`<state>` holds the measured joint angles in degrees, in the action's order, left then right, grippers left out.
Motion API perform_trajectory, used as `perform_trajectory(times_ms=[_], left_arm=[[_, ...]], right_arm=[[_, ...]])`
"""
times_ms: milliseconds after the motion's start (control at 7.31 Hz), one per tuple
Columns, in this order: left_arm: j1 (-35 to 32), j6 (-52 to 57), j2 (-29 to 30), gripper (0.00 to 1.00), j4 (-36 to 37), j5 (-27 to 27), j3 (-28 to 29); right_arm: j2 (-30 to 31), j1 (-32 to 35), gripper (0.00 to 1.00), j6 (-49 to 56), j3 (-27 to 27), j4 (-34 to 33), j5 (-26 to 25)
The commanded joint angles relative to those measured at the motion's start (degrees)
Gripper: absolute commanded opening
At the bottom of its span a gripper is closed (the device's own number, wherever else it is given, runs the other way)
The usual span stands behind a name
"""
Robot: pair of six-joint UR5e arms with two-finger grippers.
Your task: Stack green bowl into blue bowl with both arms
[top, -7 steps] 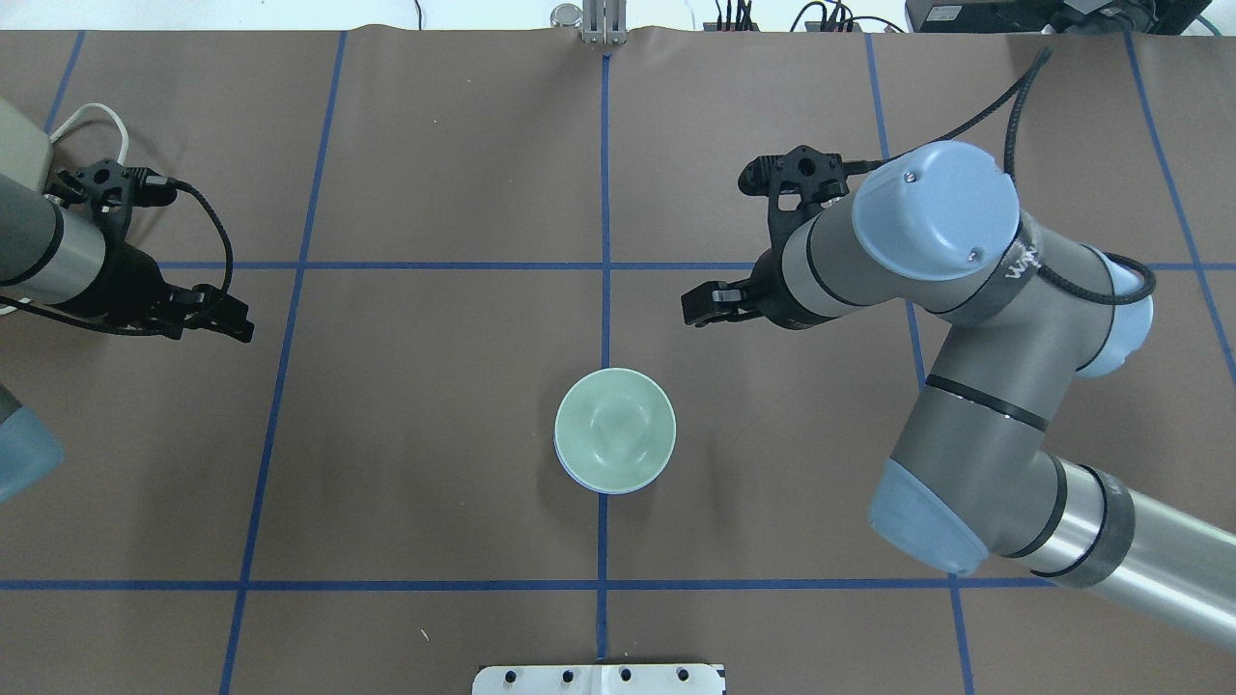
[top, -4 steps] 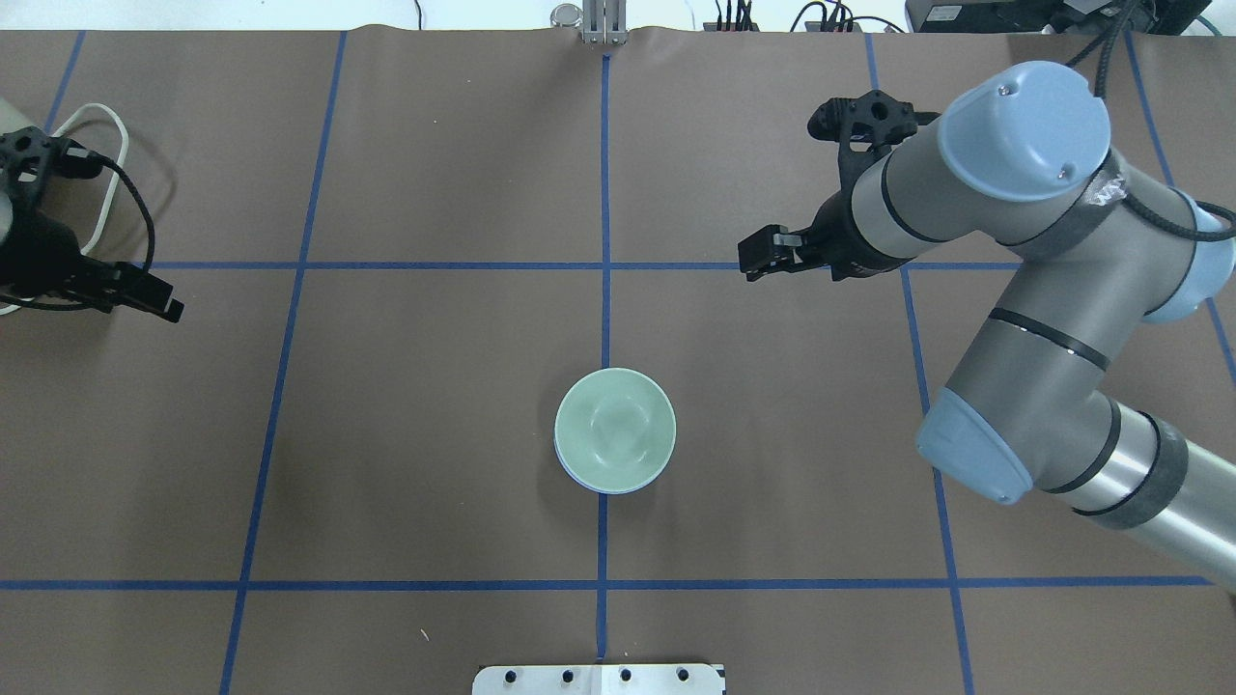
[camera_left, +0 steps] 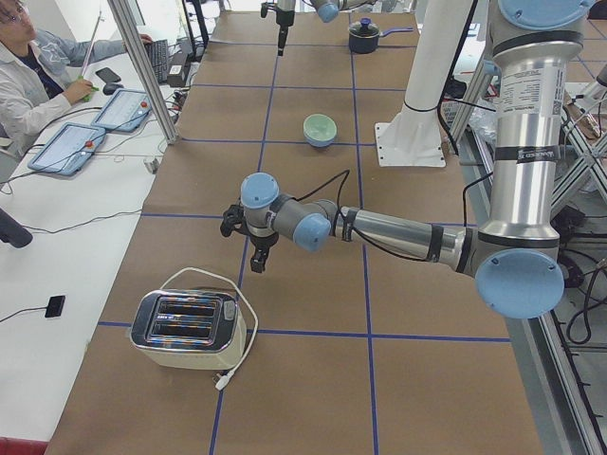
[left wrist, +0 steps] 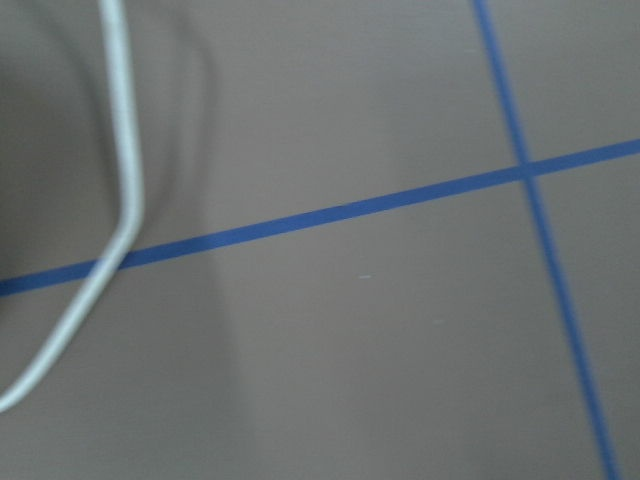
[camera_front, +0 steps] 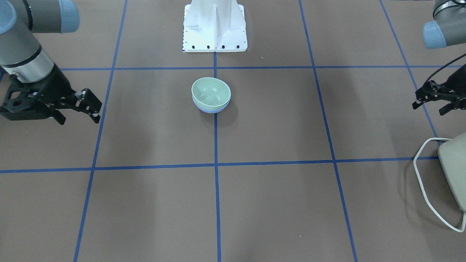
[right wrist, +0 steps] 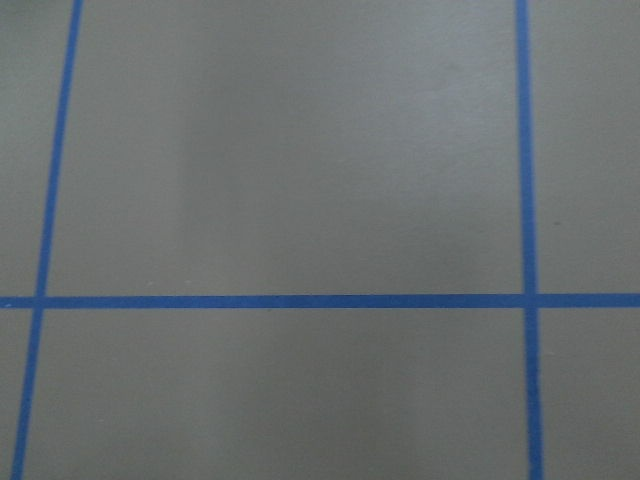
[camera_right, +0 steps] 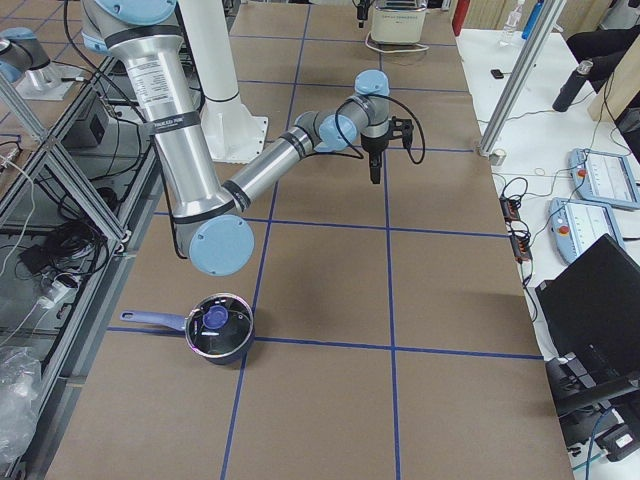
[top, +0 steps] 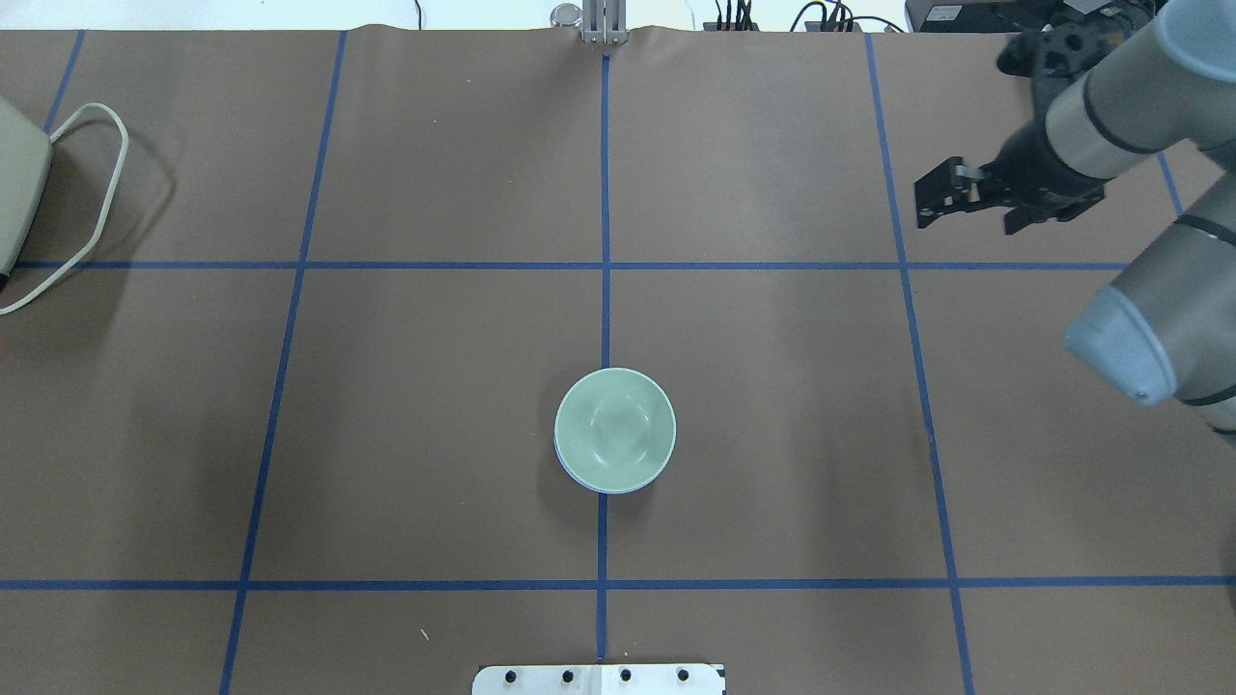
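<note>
The pale green bowl [top: 615, 428] sits nested inside the blue bowl [top: 577, 480] at the table's middle, and only a thin blue edge shows under it. The front-facing view shows both too, the green bowl [camera_front: 211, 91] above the blue bowl [camera_front: 210, 109]. My right gripper [top: 929, 198] is open and empty, far to the bowls' right; it also shows in the front-facing view [camera_front: 85, 111]. My left gripper [camera_front: 429, 108] is open and empty, far off near the toaster, outside the overhead view. Both wrist views show the brown mat and blue tape, and the left one also the toaster's white cord.
A toaster [top: 14, 183] with a white cord [top: 97, 203] stands at the table's left end, close to my left gripper [camera_left: 256, 256]. A dark pot [camera_right: 215, 328] stands at the right end. The white pedestal [camera_front: 214, 25] is in front of the bowls.
Both arms drew back outward from the stacked bowls. The left gripper left the overhead view on the left; the right moved to the far right. The bowls have not moved.
</note>
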<state>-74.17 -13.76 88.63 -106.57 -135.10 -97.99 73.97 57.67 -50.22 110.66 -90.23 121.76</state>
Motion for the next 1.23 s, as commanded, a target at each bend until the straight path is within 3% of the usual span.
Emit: perform_trajectory(times_ms=[0, 274, 411, 547, 821, 1095], left_arm=[[-4.39, 5.92, -2.4, 0.97, 3.19, -0.16, 1.39], [-5.28, 6.29, -4.69, 0.97, 3.56, 0.1, 1.66], [-5.28, 6.29, -5.65, 0.97, 3.47, 0.37, 1.66], [-6.24, 6.37, -5.84, 0.97, 3.56, 0.28, 1.66], [-7.56, 7.94, -6.01, 0.98, 3.56, -0.07, 2.36], [-7.56, 8.48, -6.45, 0.98, 3.56, -0.07, 2.36]], right_arm=[[5.64, 7.07, 1.0, 8.09, -1.05, -5.65, 1.19], [11.43, 13.3, 1.0, 21.08, -2.19, -6.1, 6.43], [14.76, 16.82, 1.0, 21.65, -2.55, -5.84, 10.74], [16.8, 18.95, 1.0, 23.05, -2.99, -5.83, 10.78], [16.65, 24.13, 1.0, 36.7, -9.99, -5.83, 11.74], [16.91, 24.94, 1.0, 38.89, -12.13, -5.66, 14.12]])
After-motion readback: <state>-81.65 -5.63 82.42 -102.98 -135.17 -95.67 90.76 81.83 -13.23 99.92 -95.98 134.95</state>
